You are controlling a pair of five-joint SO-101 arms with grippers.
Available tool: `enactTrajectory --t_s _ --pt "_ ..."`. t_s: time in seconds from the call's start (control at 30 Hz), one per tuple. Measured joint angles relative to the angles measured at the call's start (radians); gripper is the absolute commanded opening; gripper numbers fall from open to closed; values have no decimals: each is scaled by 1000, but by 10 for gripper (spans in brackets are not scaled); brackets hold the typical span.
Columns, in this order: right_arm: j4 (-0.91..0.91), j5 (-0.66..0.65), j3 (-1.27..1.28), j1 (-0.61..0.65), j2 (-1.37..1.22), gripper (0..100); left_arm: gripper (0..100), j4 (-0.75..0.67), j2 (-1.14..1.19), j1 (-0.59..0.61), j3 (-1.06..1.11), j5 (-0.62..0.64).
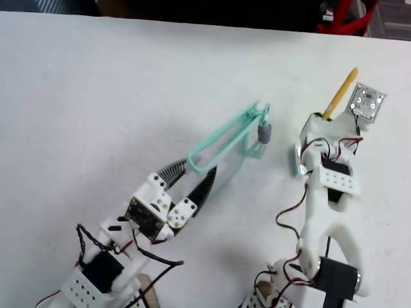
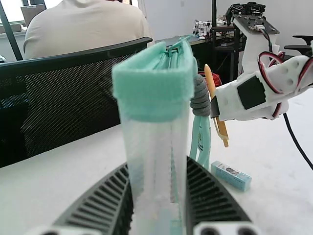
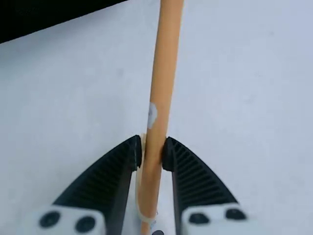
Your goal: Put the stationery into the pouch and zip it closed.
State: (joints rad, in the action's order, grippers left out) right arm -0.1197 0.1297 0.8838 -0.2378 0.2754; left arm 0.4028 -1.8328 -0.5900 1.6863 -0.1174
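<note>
A clear pouch with teal trim is pinched at one end by my left gripper, which is shut on it. The pouch's teal zip edge runs away from the fingers, and a grey zip pull hangs at its far end. My right gripper is shut on an orange pencil. That pencil sticks out past the right arm, a little to the right of the pouch's far end. A small pale blue eraser box lies on the table beside the pouch.
The white table spreads wide to the left and behind the pouch. Its far edge runs along the back, with red equipment beyond. The right arm's body and cables occupy the near right side.
</note>
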Motion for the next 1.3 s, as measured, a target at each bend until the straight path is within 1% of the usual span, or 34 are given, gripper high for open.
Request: enactTrajectory --t_s 0.07,0.2,0.23,0.43,0.53,0.7,0.9,0.97,1.03,1.2,1.3 --pt "5 14 20 -8 23 18 106 0 0 0 0 0" --pt "35 152 106 -29 130 18 106 0 0 0 0 0" --pt "54 167 132 -31 160 18 106 0 0 0 0 0" --pt "155 146 264 -11 292 18 106 0 0 0 0 0" --pt "164 135 295 12 333 18 106 0 0 0 0 0" --pt "164 135 347 11 430 18 106 0 0 0 0 0" --pt "160 135 462 12 664 18 106 0 0 0 0 0" --pt "121 135 496 17 773 18 106 0 0 0 0 0" --pt "46 135 508 48 891 18 106 0 0 0 0 0" --pt "-226 130 509 135 1204 18 106 0 0 0 0 0" --pt "-350 58 509 201 1389 18 106 0 0 0 0 0"
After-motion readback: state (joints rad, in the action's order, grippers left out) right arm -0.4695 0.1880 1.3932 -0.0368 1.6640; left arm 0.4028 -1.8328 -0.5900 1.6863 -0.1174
